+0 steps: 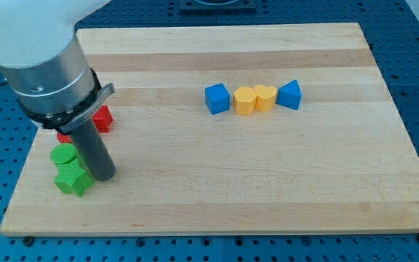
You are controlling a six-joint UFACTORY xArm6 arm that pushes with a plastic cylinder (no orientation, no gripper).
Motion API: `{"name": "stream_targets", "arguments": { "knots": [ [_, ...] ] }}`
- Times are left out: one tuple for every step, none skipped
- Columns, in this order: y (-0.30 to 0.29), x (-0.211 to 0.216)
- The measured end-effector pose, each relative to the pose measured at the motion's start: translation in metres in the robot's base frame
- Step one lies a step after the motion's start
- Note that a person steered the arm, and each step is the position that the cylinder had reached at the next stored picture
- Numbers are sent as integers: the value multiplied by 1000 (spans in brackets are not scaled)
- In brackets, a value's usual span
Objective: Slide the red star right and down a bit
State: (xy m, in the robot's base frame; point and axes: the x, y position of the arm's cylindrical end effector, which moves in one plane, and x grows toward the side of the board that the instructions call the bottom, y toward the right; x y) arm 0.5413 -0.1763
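A red block [103, 117] shows at the view's left, partly hidden behind the arm; its shape cannot be made out. A second bit of red [63, 137] peeks out just left of the rod. My tip [102, 176] rests on the board below the red blocks, touching the right side of a green star [73, 178]. A green round block [63, 154] sits just above the green star, to the rod's left.
A row stands at the upper middle of the wooden board [268, 182]: blue cube [217, 98], yellow hexagon [244, 100], yellow heart [265, 97], blue triangle block [289, 94]. The arm's grey body [46, 65] covers the board's upper left corner.
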Motion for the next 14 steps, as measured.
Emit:
{"name": "stream_targets", "arguments": {
  "knots": [
    [-7,5],
    [-12,11],
    [-12,13],
    [29,1],
    [40,-47],
    [34,-119],
    [16,-181],
    [-24,-193],
    [-58,-191],
    [-55,-168],
    [-30,-149],
    [7,-130],
    [20,-126],
    [-20,-146]
  ]
}}
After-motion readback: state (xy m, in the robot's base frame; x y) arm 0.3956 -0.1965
